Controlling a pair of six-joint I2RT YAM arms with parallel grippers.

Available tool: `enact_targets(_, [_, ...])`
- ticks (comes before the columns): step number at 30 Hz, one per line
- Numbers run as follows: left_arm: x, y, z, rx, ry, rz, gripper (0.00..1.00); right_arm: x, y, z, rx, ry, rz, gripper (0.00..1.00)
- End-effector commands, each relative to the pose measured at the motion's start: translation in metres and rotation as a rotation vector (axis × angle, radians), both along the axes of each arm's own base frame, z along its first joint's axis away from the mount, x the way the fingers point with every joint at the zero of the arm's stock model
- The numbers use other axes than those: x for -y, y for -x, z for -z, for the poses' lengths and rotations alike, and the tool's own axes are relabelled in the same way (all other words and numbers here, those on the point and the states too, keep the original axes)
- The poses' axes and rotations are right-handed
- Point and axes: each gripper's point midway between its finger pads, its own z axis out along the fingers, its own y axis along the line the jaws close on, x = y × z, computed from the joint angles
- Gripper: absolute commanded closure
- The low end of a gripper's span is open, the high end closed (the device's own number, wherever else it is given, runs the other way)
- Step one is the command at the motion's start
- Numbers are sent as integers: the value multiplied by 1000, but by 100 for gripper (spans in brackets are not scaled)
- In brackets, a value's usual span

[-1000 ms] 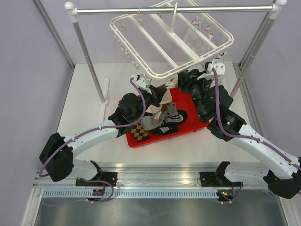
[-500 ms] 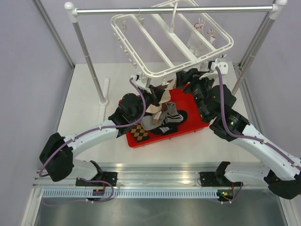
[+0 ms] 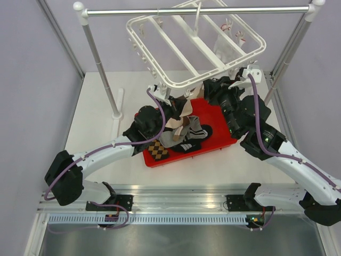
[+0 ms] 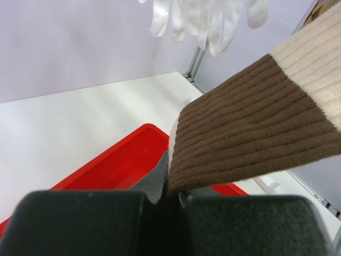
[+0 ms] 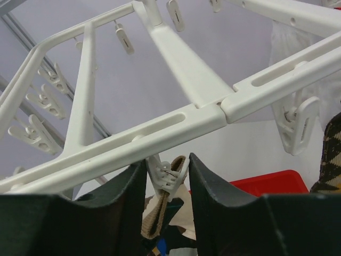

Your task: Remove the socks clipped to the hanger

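The right gripper sits higher now, jaws apart astride a clip under the hanger; the left gripper clamps the striped sock, so release seems next.

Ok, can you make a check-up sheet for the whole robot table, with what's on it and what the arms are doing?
Surface: white table with a red tray in the middle.
Job's things: striped sock stretched up from the left tool; other socks piled in the tray; hanger overhead, one clip pinching a beige cuff.
Clutter: white glove hanging above.
Grippers: left tool shut on the striped sock; right tool open around that clip.
Cables: purple cables run along both arms.
Surroundings: silver rail stand, plain walls.
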Motion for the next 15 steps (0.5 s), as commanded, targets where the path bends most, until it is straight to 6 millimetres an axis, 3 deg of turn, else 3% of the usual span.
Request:
enact_targets(1, [0, -3, -10, 46, -6, -21, 98, 8, 6, -18, 21, -33, 8, 60])
enact_targets(7, [2, -4, -9, 43, -11, -23, 98, 9, 5, -16, 19, -22, 19, 77])
enact_targets(11, [2, -4, -9, 44, -12, -24, 98, 8, 5, -17, 21, -17, 15, 95])
enact_targets(15, [0, -6, -6, 37, -19, -39, 98, 6, 5, -16, 19, -14, 10, 99])
